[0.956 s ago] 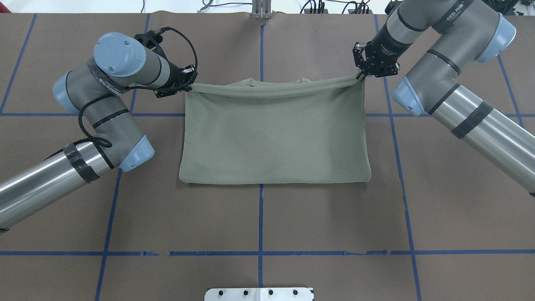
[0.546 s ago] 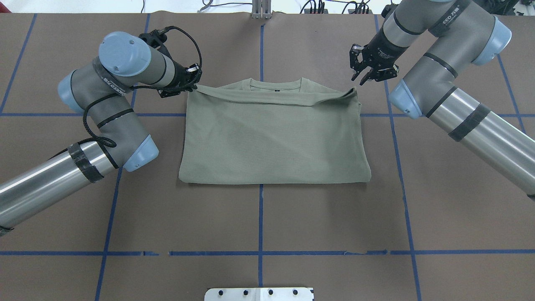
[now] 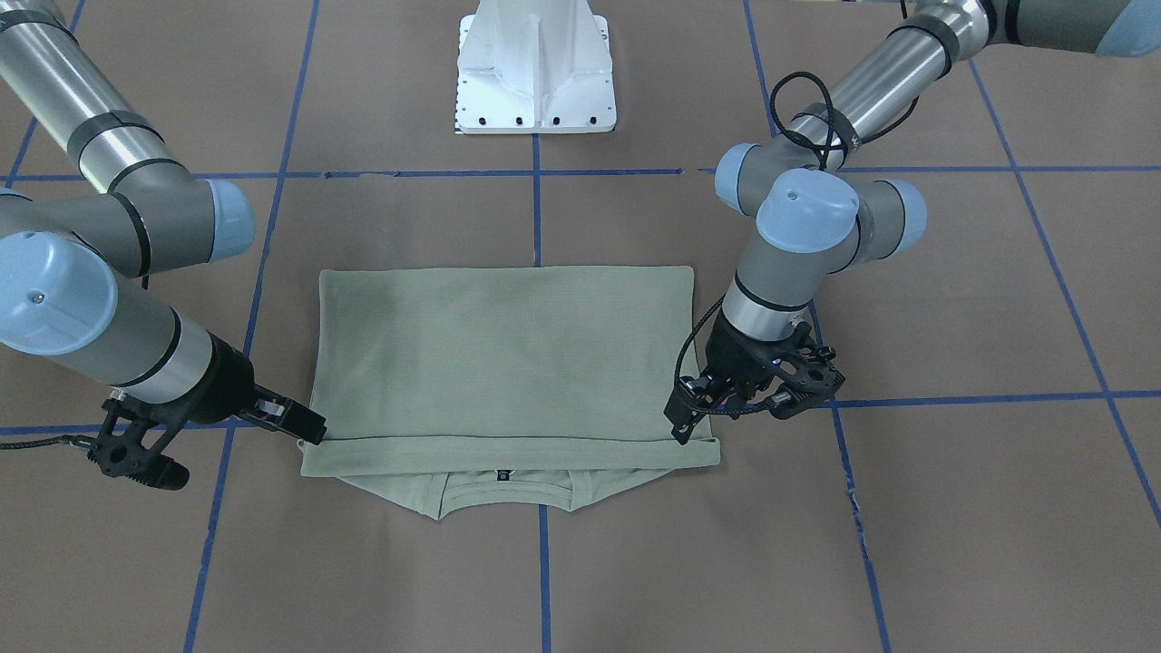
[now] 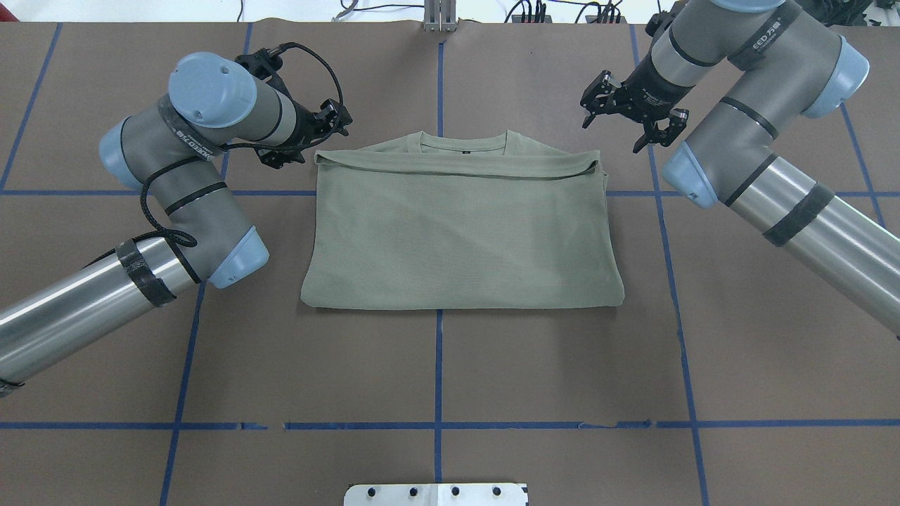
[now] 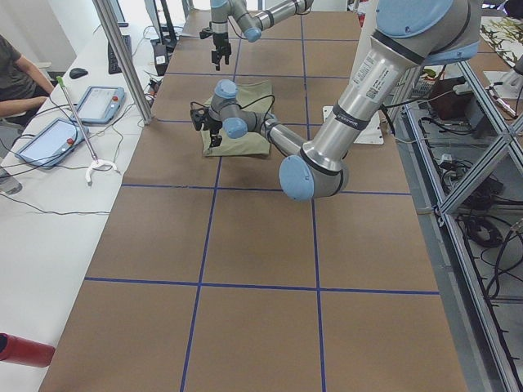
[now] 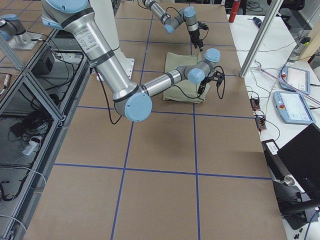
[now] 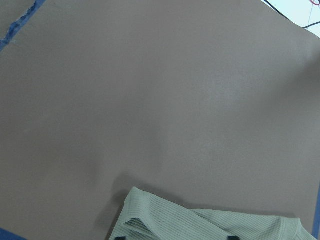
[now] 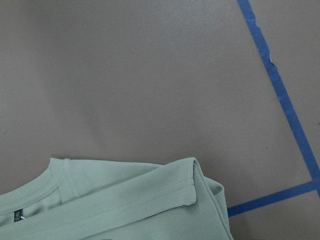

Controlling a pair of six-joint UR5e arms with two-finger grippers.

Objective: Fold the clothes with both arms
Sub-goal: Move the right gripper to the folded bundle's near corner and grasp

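Note:
The sage-green shirt [image 4: 457, 232] lies flat on the brown table, folded in half, its hem edge [image 4: 450, 165] resting just short of the round neck and black label [image 4: 464, 150]. My left gripper [image 4: 333, 121] hovers open just beyond the shirt's far left corner, apart from the cloth. Off the far right corner my right gripper [image 4: 613, 130] is open too, fingers spread, holding nothing. From the front, the shirt [image 3: 499, 354] has the left gripper [image 3: 687, 419] at its right corner and the right gripper [image 3: 304, 426] at its left corner. Both wrist views show a shirt corner [image 7: 210, 220] [image 8: 115, 200].
Blue tape lines [image 4: 439, 365] cross the brown table cover. The white pedestal base [image 3: 535, 73] stands at the robot's side of the table. A side bench holds tablets [image 5: 98, 102], with a seated person [image 5: 20, 77] beside it. A red cylinder [image 5: 20, 349] lies near the corner.
Both grippers held the hem stretched and lifted a second ago. The right let go first, then the left; the hem now lies on the shirt and both grippers have drawn back.

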